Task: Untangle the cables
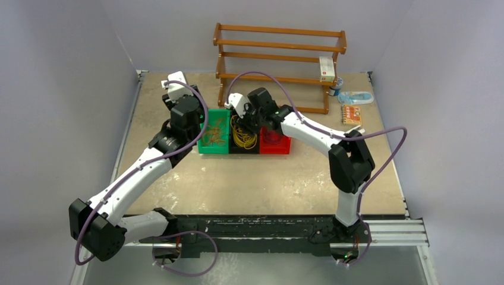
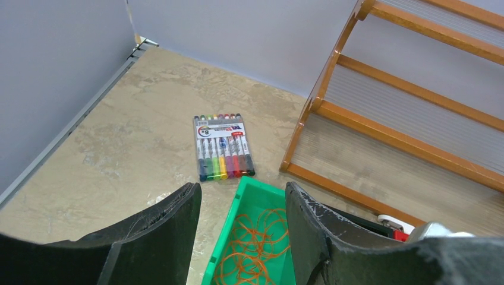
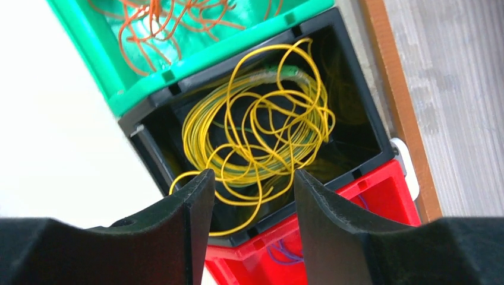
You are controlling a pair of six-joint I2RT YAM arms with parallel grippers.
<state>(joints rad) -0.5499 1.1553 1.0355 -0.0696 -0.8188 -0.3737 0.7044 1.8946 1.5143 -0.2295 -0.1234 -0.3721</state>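
The cables lie sorted in three bins side by side. Orange cables (image 1: 215, 133) fill the green bin (image 1: 205, 148). Yellow cables (image 1: 242, 139) fill the black bin (image 1: 245, 151). Thin purple strands (image 3: 285, 252) lie in the red bin (image 1: 279, 148). My left gripper (image 1: 199, 122) hovers open and empty over the green bin's left side; in the left wrist view (image 2: 242, 187) the orange loops (image 2: 258, 243) show between its fingers. My right gripper (image 1: 246, 124) is open and empty above the black bin, just over the yellow bunch (image 3: 261, 130), as its wrist view (image 3: 254, 173) shows.
A wooden rack (image 1: 279, 59) stands right behind the bins with a small box (image 1: 326, 68) on it. A marker pack (image 2: 223, 146) lies on the table beyond the green bin. A packet (image 1: 356, 98) and an orange card (image 1: 351, 114) lie at the far right.
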